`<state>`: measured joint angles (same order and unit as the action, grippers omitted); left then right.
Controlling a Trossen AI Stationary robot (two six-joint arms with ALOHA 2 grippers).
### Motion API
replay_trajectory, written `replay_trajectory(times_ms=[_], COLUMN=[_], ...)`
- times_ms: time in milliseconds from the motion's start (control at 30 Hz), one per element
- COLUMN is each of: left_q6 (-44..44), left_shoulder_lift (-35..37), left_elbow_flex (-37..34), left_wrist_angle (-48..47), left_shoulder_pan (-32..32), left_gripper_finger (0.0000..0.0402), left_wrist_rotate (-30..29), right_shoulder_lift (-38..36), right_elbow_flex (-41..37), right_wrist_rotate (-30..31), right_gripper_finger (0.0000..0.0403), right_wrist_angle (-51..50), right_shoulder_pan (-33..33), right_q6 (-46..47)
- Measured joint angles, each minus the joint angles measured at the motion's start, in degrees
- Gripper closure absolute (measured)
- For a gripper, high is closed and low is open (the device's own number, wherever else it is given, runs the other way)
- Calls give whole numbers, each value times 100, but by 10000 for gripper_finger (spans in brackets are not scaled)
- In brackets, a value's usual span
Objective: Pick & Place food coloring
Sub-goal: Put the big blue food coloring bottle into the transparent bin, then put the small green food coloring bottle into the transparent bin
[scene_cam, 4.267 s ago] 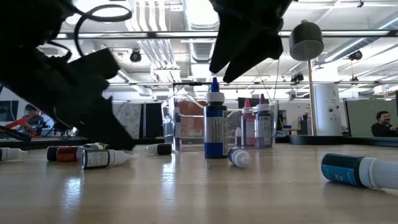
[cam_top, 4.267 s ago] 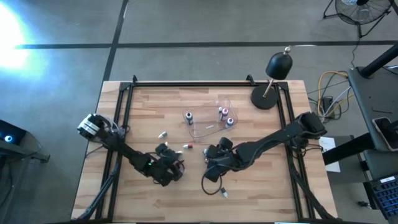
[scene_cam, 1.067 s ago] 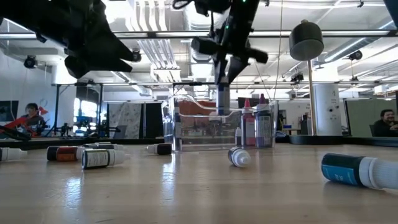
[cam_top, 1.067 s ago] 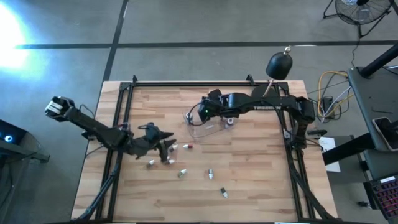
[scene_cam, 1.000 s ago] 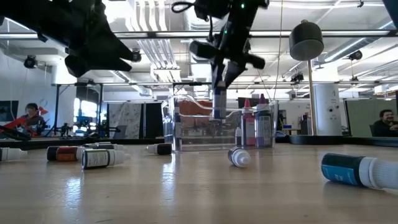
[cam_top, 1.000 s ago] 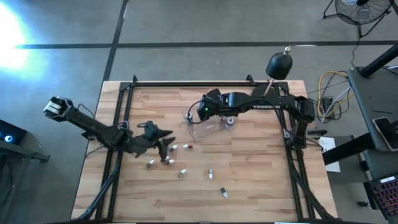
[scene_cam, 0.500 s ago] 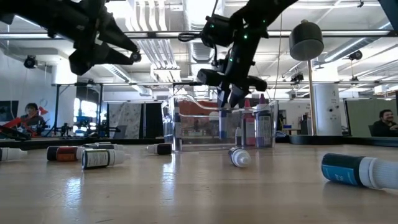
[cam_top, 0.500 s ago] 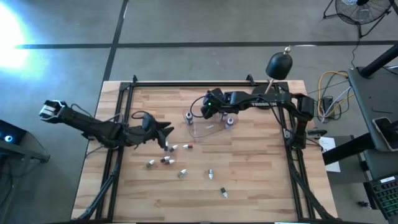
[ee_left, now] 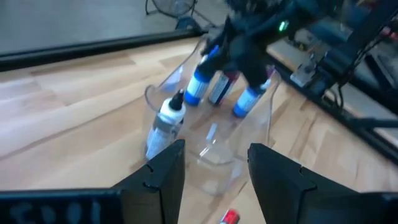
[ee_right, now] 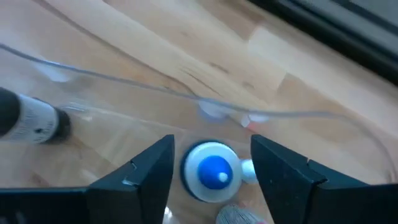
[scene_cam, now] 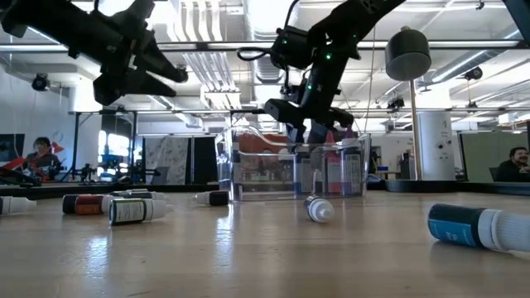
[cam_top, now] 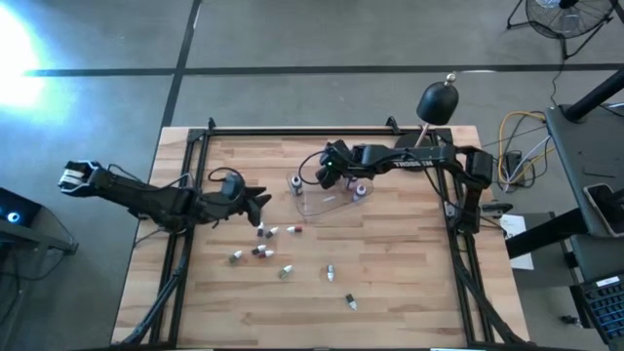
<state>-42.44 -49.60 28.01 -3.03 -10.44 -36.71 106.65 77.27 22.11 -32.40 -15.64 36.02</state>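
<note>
A robotics lab: concrete floor (cam_top: 292, 39), exposed ceiling ducts (scene_cam: 207, 33), a floor fan (cam_top: 565, 15) at one o'clock.

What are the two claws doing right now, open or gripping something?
Left gripper: open, holding nothing, raised over the table.
Right gripper: open over the clear tub, its fingers standing apart on either side of a blue-capped bottle.

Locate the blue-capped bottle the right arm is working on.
The blue-capped bottle stands in the clear tub at the table's rear centre, under the open right gripper, beside two other bottles.
</note>
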Motion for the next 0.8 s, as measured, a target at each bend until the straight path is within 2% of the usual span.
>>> replay_trajectory(times_ms=[133,467,533,667,800], left_q6=[-21,-853,-1064,-1465,-1333], left_shoulder_lift=[2,-11,-51,-264,-559], left_elbow_flex=[-2,-4,-6,-9,-11], left_wrist_angle=[-309,-1605,-2006,-2664,-2740], left_shoulder_pan=[4,153,285,821,1361], left_gripper_finger=[252,252,252,252,252], left_wrist_rotate=[124,230,505,1597,2343], right_shoulder_lift=[-4,-33,-50,-52,-55], right_elbow_flex=[205,819,991,1381,1703], right_wrist_rotate=[32,34,37,38,56], right_gripper_finger=[180,148,142,133,128], right_wrist_angle=[19,-44,-166,-734,-1316], right_shoulder_pan=[6,268,360,561,795], right_q6=[-462,-1410,-1514,-1509,-1281])
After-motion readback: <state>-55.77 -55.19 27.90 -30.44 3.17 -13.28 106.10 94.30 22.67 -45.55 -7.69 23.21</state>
